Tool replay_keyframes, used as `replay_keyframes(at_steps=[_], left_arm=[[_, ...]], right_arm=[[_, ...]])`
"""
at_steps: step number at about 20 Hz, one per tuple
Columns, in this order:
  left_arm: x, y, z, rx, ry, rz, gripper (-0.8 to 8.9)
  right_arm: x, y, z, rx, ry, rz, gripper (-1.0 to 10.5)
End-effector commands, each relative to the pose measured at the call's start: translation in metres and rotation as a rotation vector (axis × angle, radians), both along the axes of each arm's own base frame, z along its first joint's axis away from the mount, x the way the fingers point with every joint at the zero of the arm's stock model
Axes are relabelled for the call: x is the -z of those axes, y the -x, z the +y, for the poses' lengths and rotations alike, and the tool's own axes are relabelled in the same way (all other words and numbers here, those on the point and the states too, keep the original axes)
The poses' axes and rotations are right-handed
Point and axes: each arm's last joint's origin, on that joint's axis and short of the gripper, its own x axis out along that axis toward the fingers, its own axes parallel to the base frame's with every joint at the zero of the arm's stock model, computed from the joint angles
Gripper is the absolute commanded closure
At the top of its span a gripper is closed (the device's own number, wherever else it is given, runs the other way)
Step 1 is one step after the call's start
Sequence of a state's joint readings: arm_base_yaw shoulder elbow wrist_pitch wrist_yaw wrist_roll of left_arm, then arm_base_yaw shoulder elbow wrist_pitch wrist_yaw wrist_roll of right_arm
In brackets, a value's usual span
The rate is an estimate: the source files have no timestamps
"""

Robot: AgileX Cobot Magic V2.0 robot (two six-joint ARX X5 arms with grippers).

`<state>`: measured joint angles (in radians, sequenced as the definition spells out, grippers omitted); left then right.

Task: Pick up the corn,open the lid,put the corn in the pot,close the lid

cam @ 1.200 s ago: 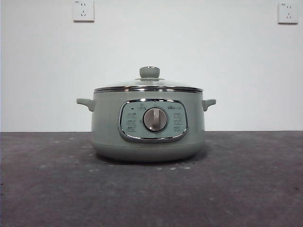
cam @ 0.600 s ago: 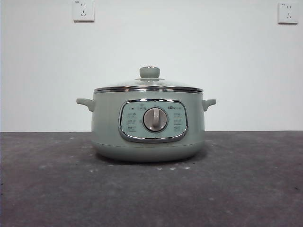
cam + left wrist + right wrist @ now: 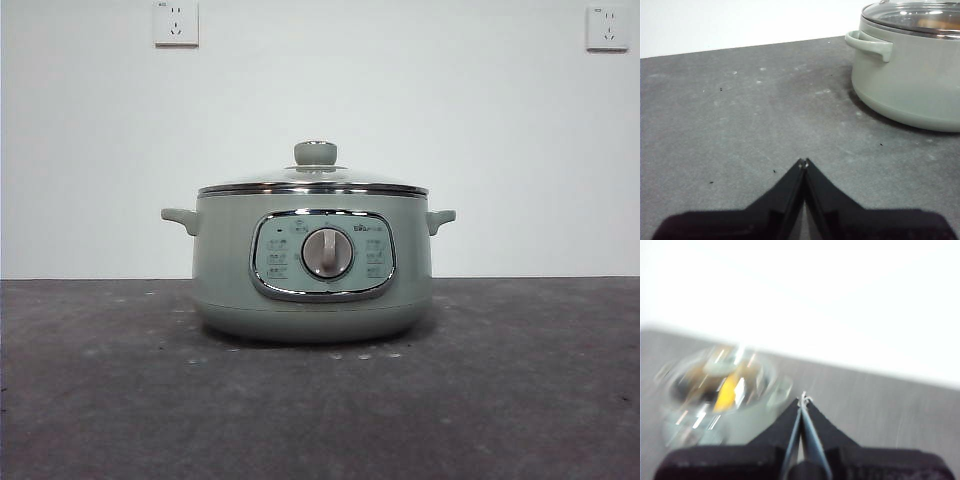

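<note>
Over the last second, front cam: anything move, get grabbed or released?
No visible change. The pot sits at the same spot on the table with the lid closed on it, and no arm enters the front view in any of the three pictures. Nothing was grabbed or released there.

Black wedge-shaped left gripper (image 3: 803, 163) and right gripper (image 3: 803, 399), pale-tipped.
</note>
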<state>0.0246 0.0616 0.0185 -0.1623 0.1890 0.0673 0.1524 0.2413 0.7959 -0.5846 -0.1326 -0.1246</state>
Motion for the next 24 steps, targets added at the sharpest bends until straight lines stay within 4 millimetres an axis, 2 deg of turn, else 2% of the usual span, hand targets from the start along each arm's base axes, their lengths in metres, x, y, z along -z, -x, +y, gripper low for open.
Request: replay_keyframes(at_steps=[1,2,6,12,18,24], left_arm=[[0.003,0.000,0.000,-0.007,0.004,0.005,8.17],[0.003,0.000,0.000,-0.007,0.004,0.005,8.17],[0.003,0.000,0.000,-0.007,0.004,0.005,8.17],[0.003,0.000,0.000,-0.007,0.004,0.005,8.17],[0.003,0.000,0.000,-0.007,0.004,0.006,8.17],[0.003,-0.001,0.000,-0.007,0.004,0.008,8.17]], right_arm=[[0.039,-0.022,0.001,0.031,-0.034,-0.046,9.5],[0.057,-0.030,0.001,0.049,-0.058,-0.051,9.5],[0.103,-0.046,0.002,0.074,-0.101,-0.047,9.5],[0.153,-0.055,0.002,0.090,-0.127,-0.031,9.5],[0.177,-0.060,0.002,0.107,-0.147,0.039,9.5],[0.188,-0.060,0.002,0.113,-0.128,0.123,9.5]])
